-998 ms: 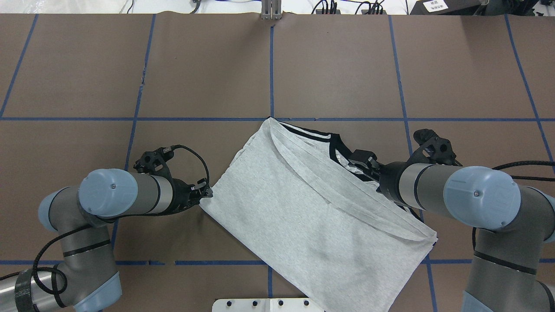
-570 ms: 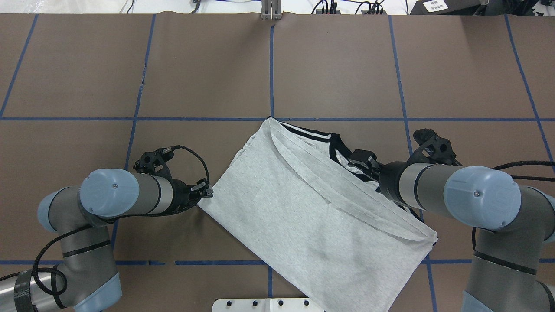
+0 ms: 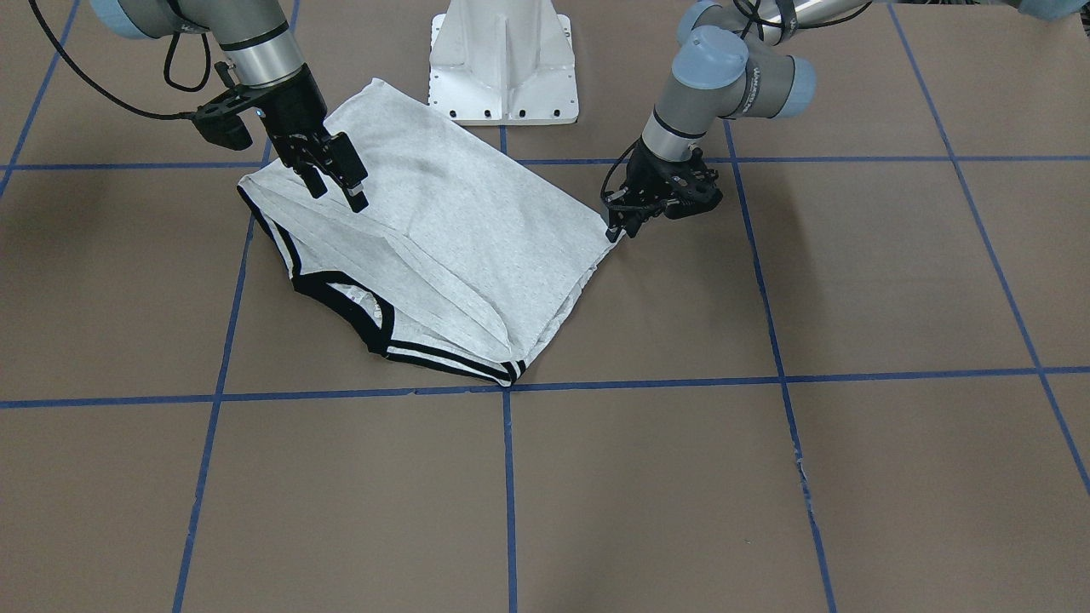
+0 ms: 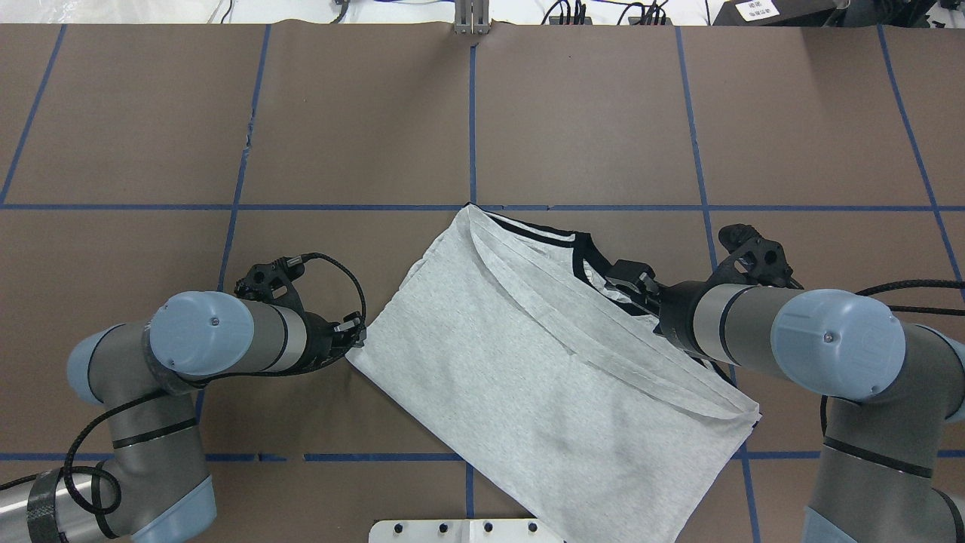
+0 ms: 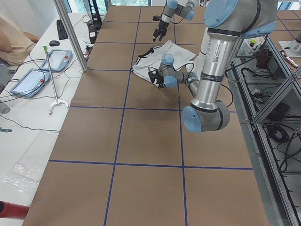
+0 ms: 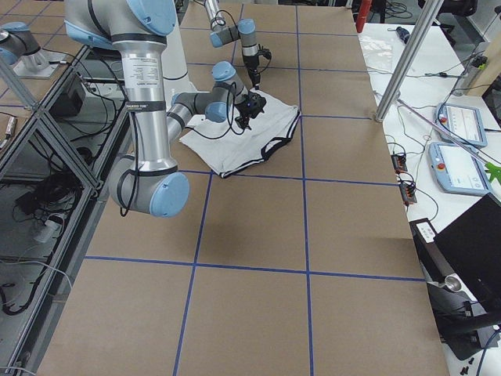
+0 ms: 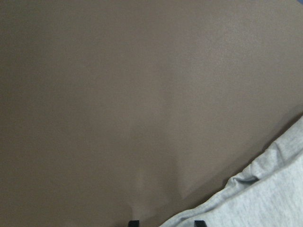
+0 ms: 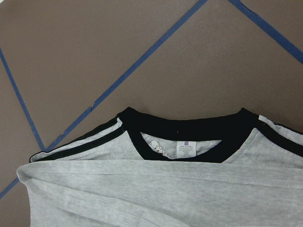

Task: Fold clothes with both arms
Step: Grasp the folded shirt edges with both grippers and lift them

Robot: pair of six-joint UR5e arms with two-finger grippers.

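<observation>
The grey T-shirt lies folded and slanted on the brown table, with its black collar and striped trim toward the far side. The print is hidden. My left gripper is low at the shirt's left corner. In the left wrist view its two fingertips stand apart, with the cloth's edge between them. My right gripper is open and empty, well above the shirt near the collar. The right wrist view shows the collar and its label.
The white pedestal base stands just behind the shirt's near edge. Blue tape lines grid the table. In the exterior left view, a metal post and the operators' tablets stand off the table's far side.
My left arm's elbow has shifted slightly right, and the gripper stays at the shirt's corner. The right arm and the shirt have not moved.
</observation>
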